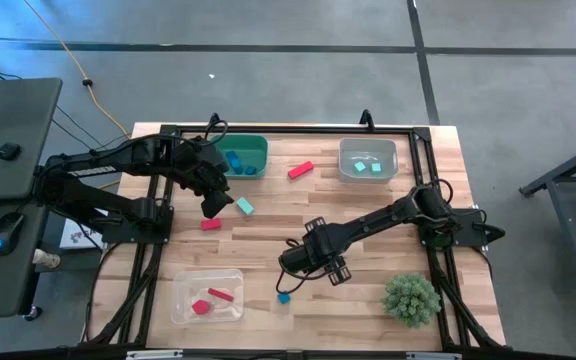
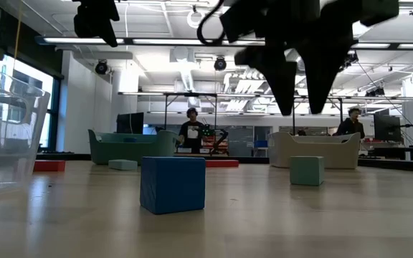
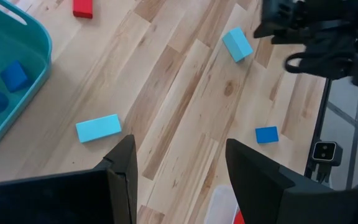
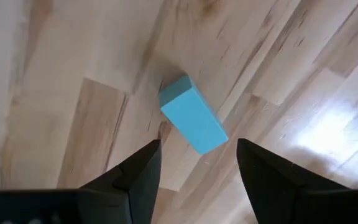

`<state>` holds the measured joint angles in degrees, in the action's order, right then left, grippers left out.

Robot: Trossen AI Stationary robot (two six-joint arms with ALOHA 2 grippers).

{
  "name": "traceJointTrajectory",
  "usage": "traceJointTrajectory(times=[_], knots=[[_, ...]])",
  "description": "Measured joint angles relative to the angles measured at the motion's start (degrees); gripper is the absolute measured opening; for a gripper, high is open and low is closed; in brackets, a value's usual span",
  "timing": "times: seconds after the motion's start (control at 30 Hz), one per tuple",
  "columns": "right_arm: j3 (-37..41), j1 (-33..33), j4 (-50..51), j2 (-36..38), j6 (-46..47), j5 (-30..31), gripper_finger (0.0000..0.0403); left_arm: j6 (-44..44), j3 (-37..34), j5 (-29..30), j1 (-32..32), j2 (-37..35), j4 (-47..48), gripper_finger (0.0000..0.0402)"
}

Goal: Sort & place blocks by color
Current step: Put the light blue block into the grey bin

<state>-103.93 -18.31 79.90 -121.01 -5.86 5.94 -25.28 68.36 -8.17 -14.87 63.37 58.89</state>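
A light teal block lies flat on the wooden table, straight below my right gripper. That gripper points down, open, with its fingertips above the block and clear of it. A blue cube rests nearer the table's front edge. My left gripper hangs open and empty beside the teal bin. Close to it lie a teal bar and a red block. A red bar lies farther back.
The teal bin holds blue blocks. A clear bin at the far right holds teal blocks, and a clear bin at the near left holds red ones. A spiky green plant ball sits at the near right.
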Motion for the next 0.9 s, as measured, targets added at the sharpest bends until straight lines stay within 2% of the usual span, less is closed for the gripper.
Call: traceJointTrajectory(times=[0.2, 0.4, 0.6, 0.9], knots=[[3.65, 0.44, -3.83, -0.02, 0.22, -0.21, 0.0197, 0.0, 0.0, 0.01, 0.0, 0.0, 0.0, 0.0159], [6.18, 0.32, -6.68, -0.02, -5.75, -2.08, 0.0197, -0.02, 0.0, 0.01, 0.0, 0.0, -0.02, 0.0159], [8.42, 0.27, -8.03, 0.0, -10.71, 1.41, 0.0197, -0.02, 0.0, 0.01, -0.02, 0.0, -0.01, 0.0159], [13.4, 0.42, -12.71, 0.0, -12.39, 0.12, 0.0197, -0.15, 0.0, 0.06, -0.02, 0.0, -0.02, 0.0159]])
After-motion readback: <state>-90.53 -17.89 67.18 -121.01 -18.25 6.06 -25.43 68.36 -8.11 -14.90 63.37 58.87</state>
